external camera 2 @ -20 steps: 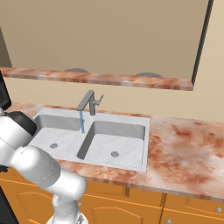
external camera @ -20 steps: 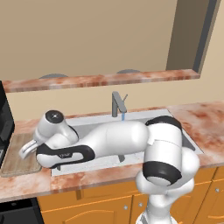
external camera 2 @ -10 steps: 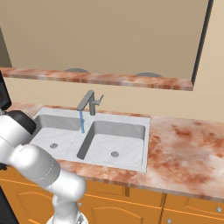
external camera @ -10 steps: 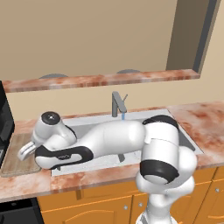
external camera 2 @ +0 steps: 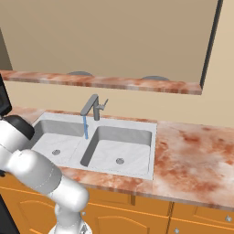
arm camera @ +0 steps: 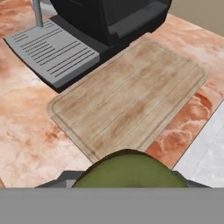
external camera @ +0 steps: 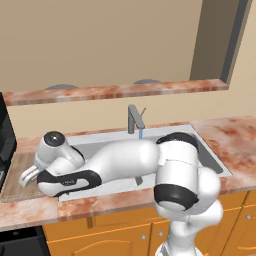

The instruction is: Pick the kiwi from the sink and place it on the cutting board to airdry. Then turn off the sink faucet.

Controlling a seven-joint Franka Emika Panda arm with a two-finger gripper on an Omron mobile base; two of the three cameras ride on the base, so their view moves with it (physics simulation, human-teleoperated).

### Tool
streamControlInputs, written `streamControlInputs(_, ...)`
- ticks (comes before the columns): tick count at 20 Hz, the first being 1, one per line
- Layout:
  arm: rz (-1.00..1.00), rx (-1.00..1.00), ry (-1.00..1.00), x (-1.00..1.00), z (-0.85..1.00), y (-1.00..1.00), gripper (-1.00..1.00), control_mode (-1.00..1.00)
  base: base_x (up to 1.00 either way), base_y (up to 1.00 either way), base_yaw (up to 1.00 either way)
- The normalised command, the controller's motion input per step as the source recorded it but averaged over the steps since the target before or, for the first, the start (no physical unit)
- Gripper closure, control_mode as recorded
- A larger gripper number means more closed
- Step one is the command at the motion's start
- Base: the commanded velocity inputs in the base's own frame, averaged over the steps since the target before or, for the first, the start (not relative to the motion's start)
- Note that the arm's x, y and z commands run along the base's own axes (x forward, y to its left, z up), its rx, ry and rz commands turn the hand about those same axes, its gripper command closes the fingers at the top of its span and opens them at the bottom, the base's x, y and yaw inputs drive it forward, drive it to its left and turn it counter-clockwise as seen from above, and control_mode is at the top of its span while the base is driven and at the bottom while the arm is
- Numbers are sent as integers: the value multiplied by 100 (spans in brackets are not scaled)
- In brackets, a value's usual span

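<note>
Pincer [external camera: 26, 175] closed on kiwi [arm camera: 129, 169], seen at bottom centre of hand view. Cutting board [arm camera: 131, 98] lies just ahead, mid-frame, long axis running lower left to upper right. Judged next: lower fruit onto board. Faucet [external camera 2: 93, 108] w/ water running, centre of right base view.

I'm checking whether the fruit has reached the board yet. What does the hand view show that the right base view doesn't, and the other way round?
Hand view alone: the kiwi held close at the bottom between the gripper fingers, above the bare cutting board, with a dark appliance and its grey slotted tray beyond it.

Right base view alone: the sink faucet running a blue stream into the left basin, both drains, and the raised ledge behind.

Both share the reddish marbled counter and the sink rim.
</note>
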Motion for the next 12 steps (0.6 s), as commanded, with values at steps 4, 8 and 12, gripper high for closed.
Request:
streamControlInputs(4,-1,-2,2,8,-11,6,100,-100,0,0,0)
streamControlInputs(8,-1,-1,3,8,-10,5,100,-100,0,0,0)
streamControlInputs(12,-1,0,5,8,-14,4,100,-100,0,0,0)
